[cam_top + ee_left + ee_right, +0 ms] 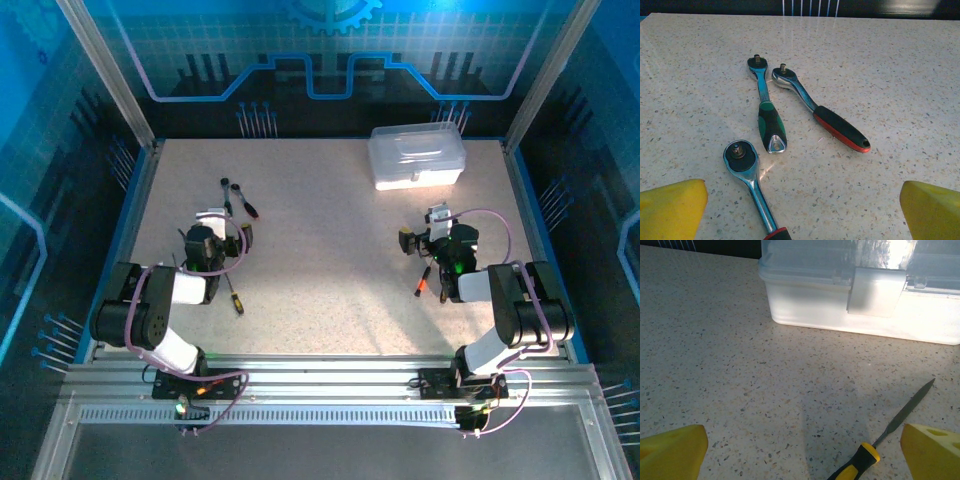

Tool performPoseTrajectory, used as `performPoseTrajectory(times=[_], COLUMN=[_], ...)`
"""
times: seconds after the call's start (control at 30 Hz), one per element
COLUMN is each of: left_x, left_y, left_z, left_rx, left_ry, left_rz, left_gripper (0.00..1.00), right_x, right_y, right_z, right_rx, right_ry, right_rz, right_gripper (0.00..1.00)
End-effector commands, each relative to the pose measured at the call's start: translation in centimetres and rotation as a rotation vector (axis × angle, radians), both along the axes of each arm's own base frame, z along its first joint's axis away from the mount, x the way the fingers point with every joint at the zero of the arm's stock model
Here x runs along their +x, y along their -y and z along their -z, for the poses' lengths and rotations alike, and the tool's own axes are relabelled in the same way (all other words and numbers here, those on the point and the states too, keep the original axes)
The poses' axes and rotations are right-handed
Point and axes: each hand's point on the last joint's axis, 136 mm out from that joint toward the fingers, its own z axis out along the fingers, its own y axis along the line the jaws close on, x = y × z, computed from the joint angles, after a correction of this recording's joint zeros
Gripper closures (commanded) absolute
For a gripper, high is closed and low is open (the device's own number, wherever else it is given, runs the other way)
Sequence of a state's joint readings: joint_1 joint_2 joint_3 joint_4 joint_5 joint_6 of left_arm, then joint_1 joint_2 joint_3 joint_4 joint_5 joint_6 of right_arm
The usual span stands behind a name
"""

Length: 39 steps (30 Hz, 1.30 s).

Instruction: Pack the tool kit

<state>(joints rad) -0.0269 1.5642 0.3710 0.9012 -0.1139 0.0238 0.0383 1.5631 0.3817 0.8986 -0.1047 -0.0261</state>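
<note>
While it sits shut, translucent plastic case (417, 157) looks rect.

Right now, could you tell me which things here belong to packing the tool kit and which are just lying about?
Job: clear case; green ratchet; red ratchet; third ratchet; yellow-handled file.
Lying about: a few other hand tools; frame rail is fixed.

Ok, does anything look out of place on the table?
Nothing broken or spilled. But three ratchets lie loose on the left and a file on the right, while the plastic case sits closed.
</note>
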Motion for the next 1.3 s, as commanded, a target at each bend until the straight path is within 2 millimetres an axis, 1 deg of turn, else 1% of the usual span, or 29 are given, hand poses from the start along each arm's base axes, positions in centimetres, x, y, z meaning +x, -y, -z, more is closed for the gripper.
performPoseTrajectory(times=[0.0,0.17,0.27,0.5,0.57,0.63,0.7,0.77,0.87,0.97,1.0,1.07,1.13,1.17,1.2,1.27], left_x=[0.6,0.6,0.6,0.6,0.6,0.5,0.3,0.2,-0.1,-0.8,-1.1,-1.9,-2.9,-3.4,-3.9,-5.1], left_y=[-0.2,-0.1,-0.1,-0.2,-0.1,-0.5,-0.4,-0.5,0.0,0.4,0.7,1.8,2.9,3.1,3.1,2.9], left_z=[-1.4,-1.3,-1.4,-1.4,-1.4,-1.9,-3.2,-4.5,-6.8,-10.0,-11.3,-14.0,-16.5,-17.3,-18.4,-19.4], left_rx=[-0.027,-0.026,-0.029,-0.028,-0.029,-0.020,-0.022,-0.020,-0.025,-0.050,-0.066,-0.098,-0.147,-0.185,-0.265,-0.481], left_ry=[0.039,0.037,0.040,0.040,0.039,0.043,0.049,0.030,0.021,0.063,0.083,0.127,0.158,0.161,0.164,0.138], left_rz=[-0.001,0.000,0.000,-0.002,-0.001,-0.027,-0.018,-0.025,0.003,0.015,0.028,0.073,0.100,0.095,0.069,-0.004], left_gripper=[0.01,0.01,0.01,0.01,0.01,0.01,0.01,0.01,0.01,0.01,0.01,0.01,0.01,0.01,0.01,0.01], right_x=[0.2,0.4,0.7,0.7,0.8,0.8,0.7,0.7,0.6,0.2,0.1,-0.5,-1.4,-1.7,-2.2,-3.0], right_y=[0.2,0.3,1.1,1.2,1.3,1.3,1.5,1.6,2.1,2.2,2.1,1.5,0.6,0.4,0.5,1.3], right_z=[-1.4,-1.3,-1.3,-1.3,-1.6,-2.8,-3.4,-4.5,-6.6,-9.0,-10.4,-12.2,-13.5,-13.7,-13.4,-12.6], right_rx=[-0.017,-0.010,-0.001,-0.014,-0.046,-0.064,-0.073,-0.081,-0.100,-0.096,-0.065,0.060,0.247,0.329,0.421,0.604], right_ry=[0.051,0.045,0.031,0.032,0.034,0.042,0.020,0.013,0.003,-0.065,-0.079,-0.123,-0.168,-0.171,-0.183,-0.180], right_rz=[0.012,0.017,0.060,0.075,0.111,0.120,0.137,0.147,0.216,0.267,0.277,0.291,0.295,0.298,0.313,0.383], right_gripper=[0.00,0.00,0.00,0.00,0.00,0.00,0.00,0.00,0.00,0.00,0.00,0.00,0.00,0.00,0.00,0.00])
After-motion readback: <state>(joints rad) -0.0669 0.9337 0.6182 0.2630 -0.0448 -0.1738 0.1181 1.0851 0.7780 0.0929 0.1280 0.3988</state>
